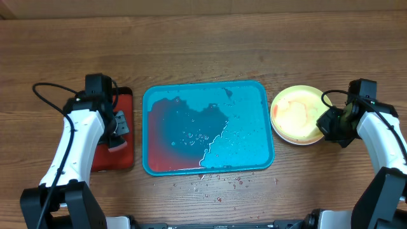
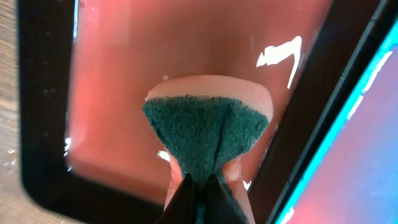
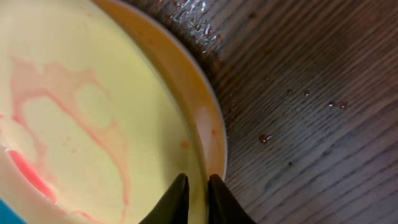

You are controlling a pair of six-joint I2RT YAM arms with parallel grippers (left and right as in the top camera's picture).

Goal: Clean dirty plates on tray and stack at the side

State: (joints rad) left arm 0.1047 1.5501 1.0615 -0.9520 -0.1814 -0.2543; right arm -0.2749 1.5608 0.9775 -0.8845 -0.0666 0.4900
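**Overhead:** the tray is lying mid-table, pooling red-tinged water. The plates are sitting stacked just right of it, on the wood. A dark red tray is lying to its left.

**Left wrist:** the left gripper is pinching a green-faced sponge above the dark red tray.

**Right wrist:** the right gripper is clamping the smeared top plate's rim.

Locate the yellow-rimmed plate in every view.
Overhead: yellow-rimmed plate sits right of the teal tray.
Left wrist: not in it; a sponge dominates.
Right wrist: fills the left side, rim between the right end effector fingertips.
Shared landmark: the wooden table, visible in all three.
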